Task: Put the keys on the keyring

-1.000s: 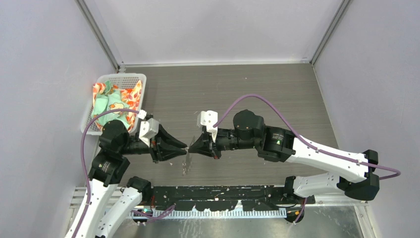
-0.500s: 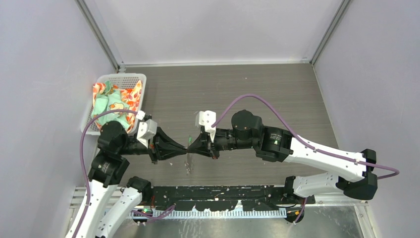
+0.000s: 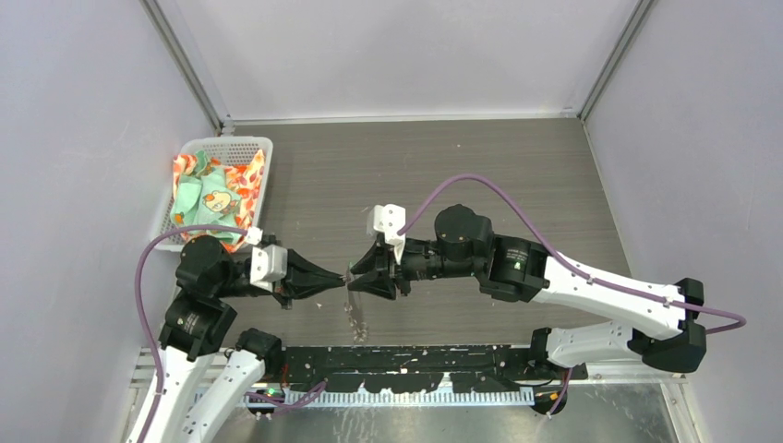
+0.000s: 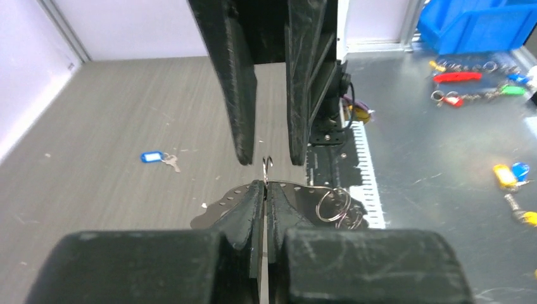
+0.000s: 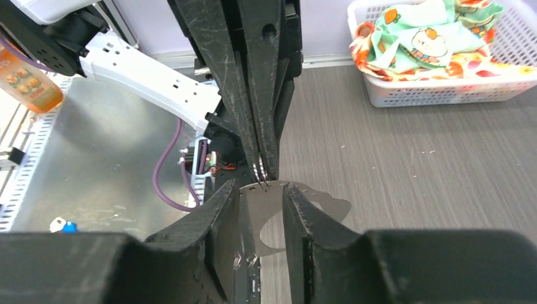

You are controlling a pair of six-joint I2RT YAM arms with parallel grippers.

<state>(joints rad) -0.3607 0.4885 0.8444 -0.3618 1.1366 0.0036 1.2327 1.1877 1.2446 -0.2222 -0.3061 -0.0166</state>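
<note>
A: Starting at the near edge, what lies there?

B: Beside the table, on a bare metal top, the left wrist view shows loose key tags in red, green, yellow and blue. A blue bin stands beyond them. Only its wall shows, so I cannot tell what it holds.

A: And the pincers?

B: They meet tip to tip above the table, just past the bases. The left pincer is pressed together on a thin wire loop of the keyring. The rest of it hangs below the tips: a shiny grey piece with small holes along its edge and little split rings on it. The right pincer is spread, one finger to each side of the left one's tips. Whether it touches the loop I cannot tell.

A: The keys?

B: The blue-headed key lies flat on the table, well apart from both pincers, on their far side. The green-headed one I cannot pick out.

A: Farther back?

B: A white basket with mesh walls stands at the far left of the table, by the left wall. It is filled with crumpled cloths printed in mint green and orange.
</note>
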